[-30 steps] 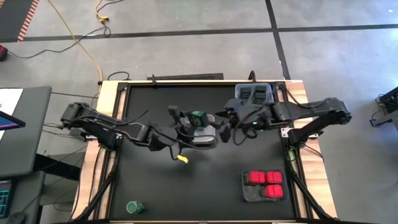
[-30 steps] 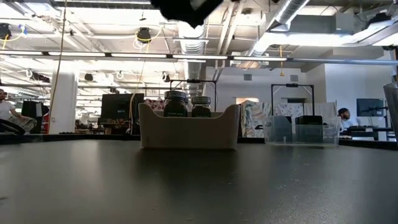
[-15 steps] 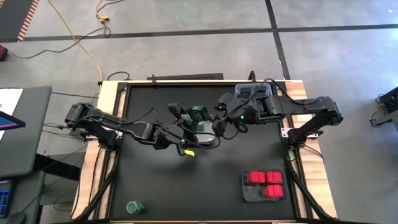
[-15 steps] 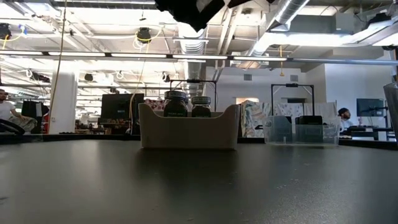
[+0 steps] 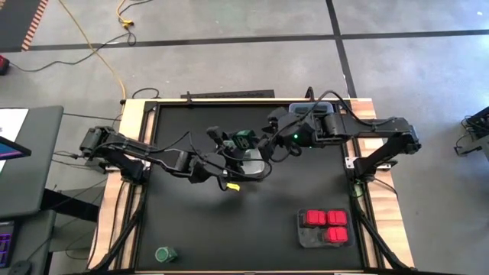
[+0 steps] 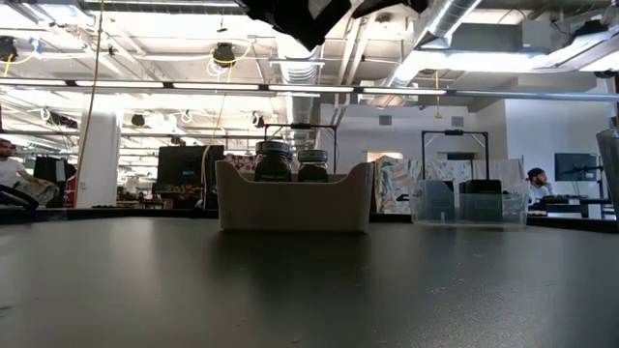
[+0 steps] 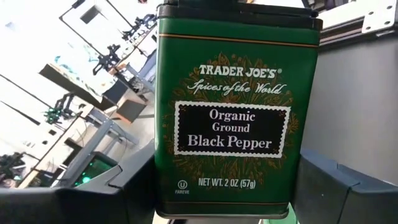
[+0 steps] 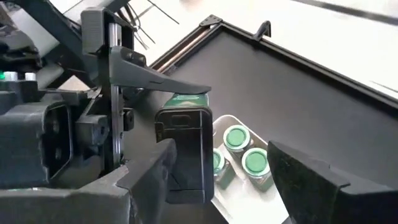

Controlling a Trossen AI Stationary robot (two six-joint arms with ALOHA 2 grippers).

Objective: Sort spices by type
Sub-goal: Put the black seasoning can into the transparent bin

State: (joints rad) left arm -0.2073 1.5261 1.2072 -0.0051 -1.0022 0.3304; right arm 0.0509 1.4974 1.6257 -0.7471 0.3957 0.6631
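The left gripper [image 5: 238, 147] is closed on a green black pepper tin [image 7: 235, 112] and holds it in the air above the middle of the black table [image 5: 191, 221], over a pale tray [image 6: 293, 205] with green-lidded jars [image 8: 246, 152] inside. The right gripper [image 5: 267, 141] is just beside this tin, on its right, with its fingers [image 8: 311, 183] apart and pointing toward the tin, but I cannot tell if they touch it. Three red boxes [image 5: 326, 225] lie in a dark tray [image 5: 304, 238] at the near right, one green-lidded jar [image 5: 163, 253] stands alone at the near left, and a clear tray [image 5: 327, 111] with dark tins is at the far right edge.
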